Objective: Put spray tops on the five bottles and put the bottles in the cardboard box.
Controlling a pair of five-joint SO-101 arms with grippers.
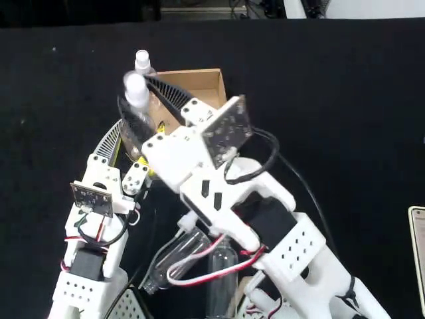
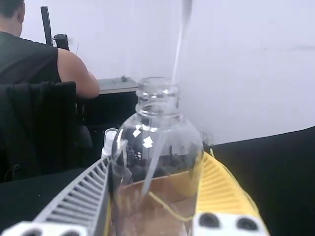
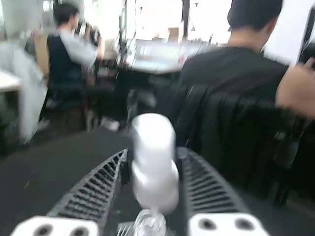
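Beside the left edge of the cardboard box (image 1: 199, 81), a clear bottle (image 2: 157, 123) stands upright with its neck open, pinched by the left claw (image 2: 156, 169). Directly above it the right claw (image 3: 152, 155) clamps a white spray top (image 3: 151, 172), whose dip tube (image 2: 179, 44) runs down into the neck. At the box's far left corner stands a capped bottle (image 1: 142, 63). Two uncapped bottles (image 1: 179, 256) lie nearer than the box, under the right arm. Bare black worktop (image 1: 345, 100) spreads to the right of the box.

Shared lab office: desks (image 2: 117, 85), screens (image 3: 160, 51), seated people (image 3: 236, 69).
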